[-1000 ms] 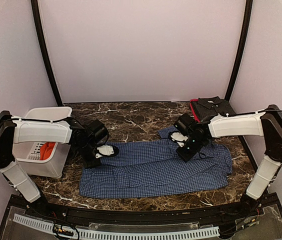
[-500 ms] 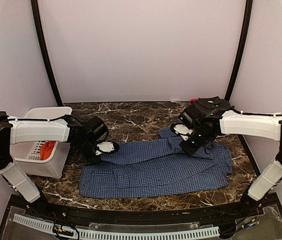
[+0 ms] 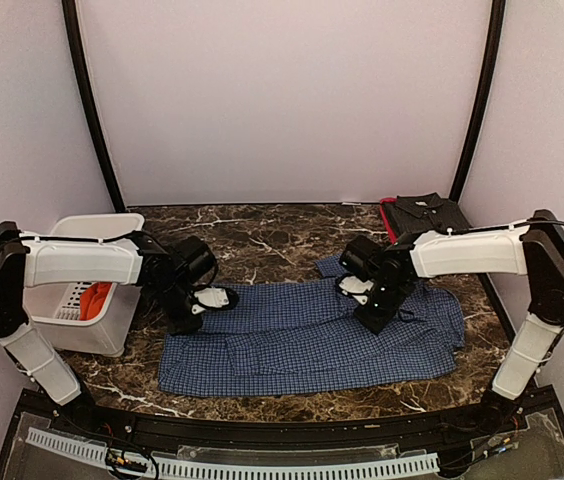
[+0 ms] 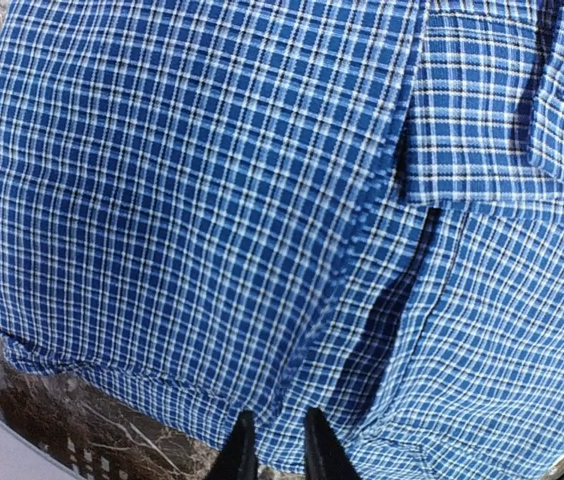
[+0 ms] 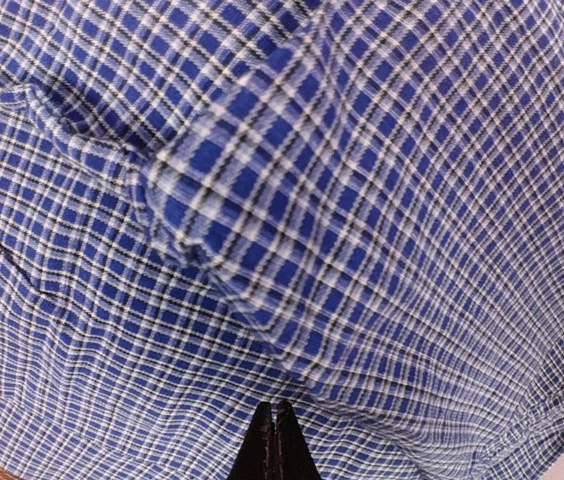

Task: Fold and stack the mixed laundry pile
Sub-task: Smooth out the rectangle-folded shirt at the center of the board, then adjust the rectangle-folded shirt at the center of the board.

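Laundry is being shown in three places. The blue-and-white checked shirt [image 3: 312, 335] is being seen spread nearly flat across the middle of the dark marbled worktop [image 3: 262, 240]. Its long side is running left to right, a sleeve is lying folded over the body, and a small flap is sticking out toward the back at the right. The orange-red shirt [image 3: 94, 297] is being seen bunched inside the white slotted basket [image 3: 87, 232], which is standing at the left edge of the worktop, just beside the checked shirt's left end.

The left end effector [image 3: 190, 315] is being held down at the far left corner of the checked shirt, between the basket and the cloth. In the left wrist view its jaws are being shown nearly closed over the shirt's hem, with only a narrow gap between them. Whether cloth is being pinched there cannot be told.

The right end effector [image 3: 372, 320] is being held low over the right part of the checked shirt, close to the flap. In the right wrist view its jaws are being shown pressed fully together, with nothing visibly gripped, above a raised fold in the cloth.

A dark folded garment [image 3: 427, 210] is lying at the back right corner of the worktop, apart from the checked shirt, with a red edge showing along its left side.
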`<act>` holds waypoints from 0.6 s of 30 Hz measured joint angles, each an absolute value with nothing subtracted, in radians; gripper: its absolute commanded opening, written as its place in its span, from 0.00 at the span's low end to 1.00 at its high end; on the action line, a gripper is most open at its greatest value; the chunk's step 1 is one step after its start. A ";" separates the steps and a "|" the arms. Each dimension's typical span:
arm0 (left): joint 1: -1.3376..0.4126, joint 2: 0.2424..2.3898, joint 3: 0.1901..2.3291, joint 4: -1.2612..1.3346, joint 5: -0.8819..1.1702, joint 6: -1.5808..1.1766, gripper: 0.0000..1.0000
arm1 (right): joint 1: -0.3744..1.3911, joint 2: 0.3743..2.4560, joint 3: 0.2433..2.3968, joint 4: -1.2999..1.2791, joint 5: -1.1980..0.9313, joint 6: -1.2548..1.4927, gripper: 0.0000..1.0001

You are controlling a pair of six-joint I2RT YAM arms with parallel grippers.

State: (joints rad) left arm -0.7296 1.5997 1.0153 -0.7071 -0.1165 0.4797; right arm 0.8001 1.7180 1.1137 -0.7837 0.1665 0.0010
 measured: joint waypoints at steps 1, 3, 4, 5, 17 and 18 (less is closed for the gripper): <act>-0.730 1.599 1.015 -0.707 -0.111 0.475 0.23 | 0.800 1.721 1.116 -0.789 0.173 0.006 0.05; -0.730 1.590 1.015 -0.706 -0.100 0.469 0.28 | 0.799 1.721 1.133 -0.810 0.181 0.019 0.22; -0.730 1.581 1.015 -0.706 -0.095 0.466 0.29 | 0.798 1.720 1.148 -0.819 0.181 0.025 0.31; -0.730 1.565 1.015 -0.703 -0.094 0.461 0.37 | 0.795 1.718 1.163 -0.823 0.180 0.029 0.37; -0.730 1.175 0.975 -0.260 -0.244 0.373 0.99 | 0.454 1.644 1.419 -0.672 -0.057 0.039 0.59; -0.729 1.155 0.968 -0.209 -0.257 0.359 0.99 | 0.426 1.692 1.475 -0.662 -0.075 0.037 0.59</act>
State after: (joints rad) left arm -0.7292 1.1549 0.9684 -0.2089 -0.2569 0.3588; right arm 0.4255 1.6917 1.4750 -0.6617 -0.0753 0.0372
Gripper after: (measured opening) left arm 0.988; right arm 0.595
